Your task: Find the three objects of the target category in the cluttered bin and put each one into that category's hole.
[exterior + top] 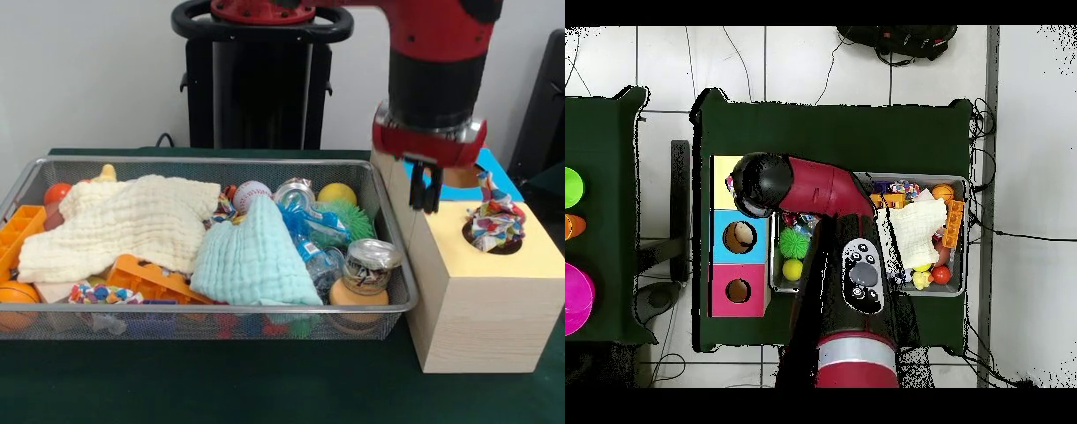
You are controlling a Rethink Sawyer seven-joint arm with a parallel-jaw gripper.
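Looks like a drop-off is just wrapping up. The gripper [425, 187] hangs over the wooden box [485, 300], beside the bin [393, 256], and a bundle of colourful cloth [494, 223] sits in the hole [492, 238] on the yellow section, off to the side of the fingertips and a bit lower, not touching them. The two black fingers are close together with only a thin gap, and nothing is between them, so it's holding nothing. I'd guess the next move is going back over the bin and digging for another cloth item, maybe the cream cloth [124, 225] or the mint cloth [252, 256], both draped over toys.
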